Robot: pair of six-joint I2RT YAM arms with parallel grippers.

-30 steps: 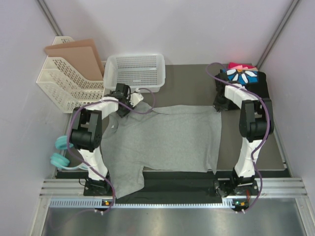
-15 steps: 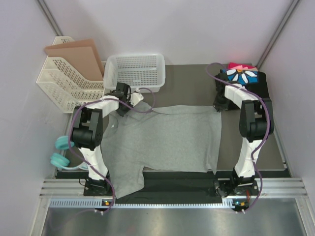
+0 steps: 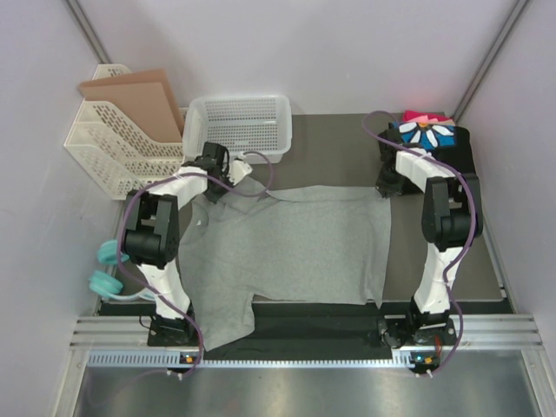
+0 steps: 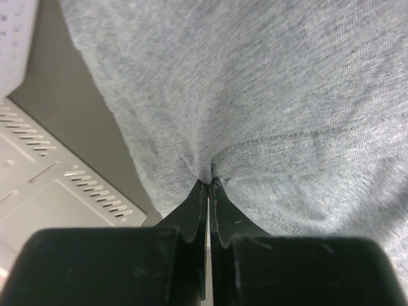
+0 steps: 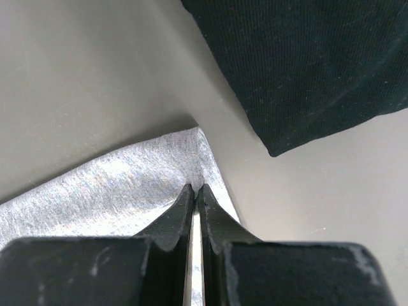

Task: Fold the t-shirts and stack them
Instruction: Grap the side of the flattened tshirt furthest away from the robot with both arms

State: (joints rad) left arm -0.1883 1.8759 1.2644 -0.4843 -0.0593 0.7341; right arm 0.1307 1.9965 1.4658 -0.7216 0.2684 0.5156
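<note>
Pinching the far left corner of the grey t-shirt [image 3: 295,248], just in front of the white basket [image 3: 239,100], the left pincer [image 4: 208,185] is seen fully closed, with a small pucker of hemmed cloth nipped between its tips. From that corner the shirt is spread flat across the middle of the dark tabletop [image 3: 334,152], and one flap at the left is draped toward the near edge. At the far right corner, the right pincer [image 5: 194,189] is likewise closed, and the very tip of the grey cloth is caught between its tips, low against the tabletop. Just beyond it, the folded t-shirts [image 3: 430,139] are stacked at the far right, with a black one bearing a blue panel and white daisy on top and pink and red cloth showing behind.

The grey cloth is judged to be light, limp and somewhat stretchy, with no stiffness to lean on. It is best taken at hems and corners, both at once, so that the edge between them can be kept taut and a straight fold laid. So thin a pinch could be lost if the cloth is dragged hard across the tabletop.
</note>
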